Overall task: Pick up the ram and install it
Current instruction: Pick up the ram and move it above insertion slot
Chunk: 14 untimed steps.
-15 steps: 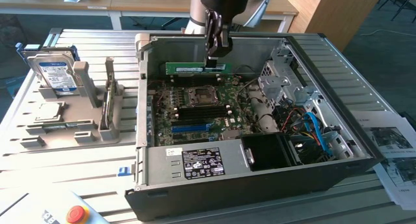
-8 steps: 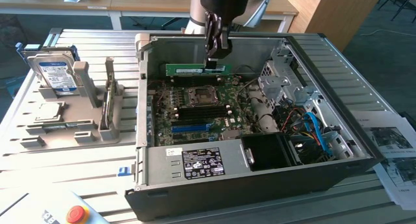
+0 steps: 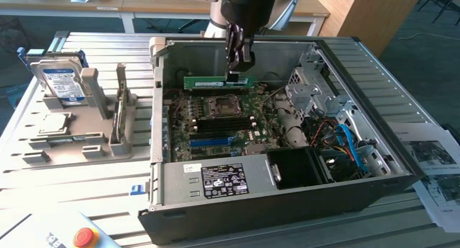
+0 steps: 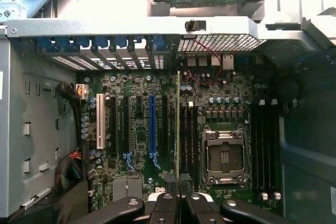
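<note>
One ram (image 3: 217, 82): a long, thin, flat green board stick with small dark chips. The black gripper (image 3: 239, 75) is closed narrowly on its top edge. The stick hangs level over the green motherboard (image 3: 244, 124), above the square metal-framed socket (image 3: 219, 105), inside the open grey sheet-metal case (image 3: 287, 205).

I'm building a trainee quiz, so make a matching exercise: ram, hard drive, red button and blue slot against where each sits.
1 ram
2 hard drive
3 red button
4 blue slot

a on the motherboard
b standing in the grey rack
c gripped by the fingers
d on a pale box outside the case

Pairs: 1c, 2b, 3d, 4a
</note>
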Tool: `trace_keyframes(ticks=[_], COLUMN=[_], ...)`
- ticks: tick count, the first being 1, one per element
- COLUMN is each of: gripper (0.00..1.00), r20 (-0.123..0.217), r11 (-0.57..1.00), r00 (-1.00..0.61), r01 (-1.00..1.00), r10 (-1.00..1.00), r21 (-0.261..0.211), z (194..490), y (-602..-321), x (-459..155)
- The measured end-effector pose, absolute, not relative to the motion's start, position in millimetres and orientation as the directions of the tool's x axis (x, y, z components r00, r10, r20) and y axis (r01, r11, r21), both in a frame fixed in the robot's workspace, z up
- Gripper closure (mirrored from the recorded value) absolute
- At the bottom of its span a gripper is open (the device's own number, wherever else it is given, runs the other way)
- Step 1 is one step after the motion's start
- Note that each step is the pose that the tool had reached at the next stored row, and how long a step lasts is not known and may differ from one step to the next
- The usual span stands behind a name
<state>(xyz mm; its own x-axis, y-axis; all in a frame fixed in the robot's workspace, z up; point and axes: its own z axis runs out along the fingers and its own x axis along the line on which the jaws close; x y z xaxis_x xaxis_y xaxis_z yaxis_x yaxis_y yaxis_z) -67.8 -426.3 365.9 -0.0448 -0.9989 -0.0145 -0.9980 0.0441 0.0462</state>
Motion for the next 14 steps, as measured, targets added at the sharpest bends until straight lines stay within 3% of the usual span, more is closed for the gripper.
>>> trace_keyframes(ticks=[14], gripper=[0.88], r20=[-0.015], r11=[0.044], r00=[-0.045], r01=[-0.998], r10=[-0.999], r21=[0.045], z=[359], y=[-426], x=[-58])
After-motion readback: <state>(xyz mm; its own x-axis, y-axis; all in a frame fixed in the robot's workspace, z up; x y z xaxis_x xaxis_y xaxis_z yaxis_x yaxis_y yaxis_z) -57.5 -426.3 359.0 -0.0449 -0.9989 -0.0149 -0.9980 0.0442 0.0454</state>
